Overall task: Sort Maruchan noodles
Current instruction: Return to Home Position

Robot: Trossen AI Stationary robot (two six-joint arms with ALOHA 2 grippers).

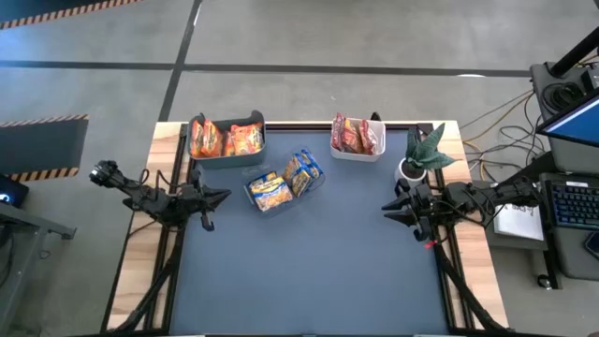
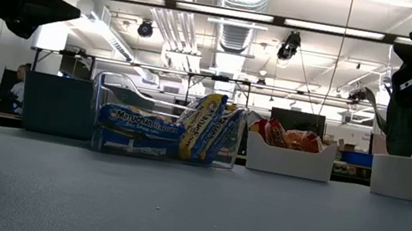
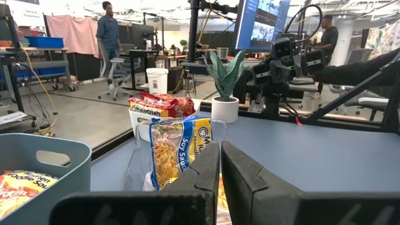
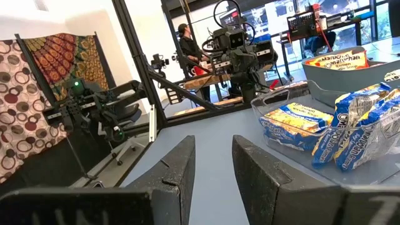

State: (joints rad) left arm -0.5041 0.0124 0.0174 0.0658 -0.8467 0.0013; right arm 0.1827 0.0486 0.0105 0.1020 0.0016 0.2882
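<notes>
The Maruchan noodles lie sorted in three bins at the table's far side. Orange-yellow packets (image 1: 225,140) fill the teal bin (image 1: 198,157), blue-yellow packets (image 1: 284,178) (image 2: 161,129) stand in the clear bin (image 1: 314,187), and dark red packets (image 1: 357,136) (image 3: 159,104) sit in the white bin (image 1: 358,154). My left gripper (image 1: 225,196) (image 3: 220,159) hovers shut above the table's left side, pointing right, near the clear bin. My right gripper (image 1: 386,208) (image 4: 212,156) hovers at the right side, pointing left, its fingers a little apart and holding nothing.
A potted plant (image 1: 421,154) in a white pot stands at the far right corner, close behind my right gripper. The dark mat (image 1: 309,271) stretches from the bins to the near edge. People and desks show in the room beyond the table.
</notes>
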